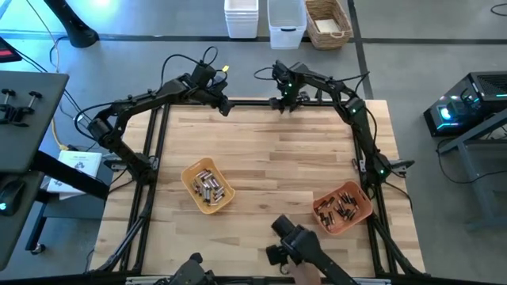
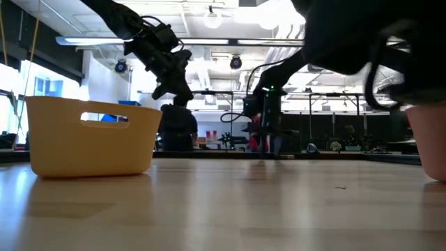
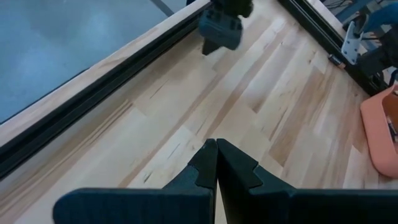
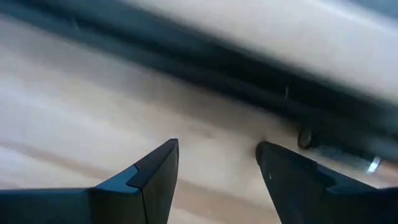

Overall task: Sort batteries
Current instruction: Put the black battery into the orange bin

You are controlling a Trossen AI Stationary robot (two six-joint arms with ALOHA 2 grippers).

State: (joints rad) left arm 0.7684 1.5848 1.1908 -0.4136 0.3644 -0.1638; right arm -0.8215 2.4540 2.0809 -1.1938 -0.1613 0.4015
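Observation:
Silvery batteries [image 1: 207, 188] lie in a yellow tray [image 1: 190, 176] left of the table's middle. Dark batteries [image 1: 341, 207] lie in an orange tray [image 1: 360, 218] near the right edge. My right gripper [image 4: 217, 155] is open and points down at bare wood by the far rail [image 1: 253, 101], with nothing between its fingers. It also shows in the high view as my right gripper [image 1: 283, 103]. My left gripper [image 3: 216, 158] is shut and empty. It hangs above the table's far edge, left of the right one, shown from above as my left gripper [image 1: 223, 104].
A black frame rail runs along the far edge [image 3: 93, 93]. A small round dark thing [image 4: 305, 138] sits beside that rail; I cannot tell what it is. Another dark arm [image 1: 293, 241] reaches in at the near edge. Bare wood [image 1: 277, 150] lies between the trays.

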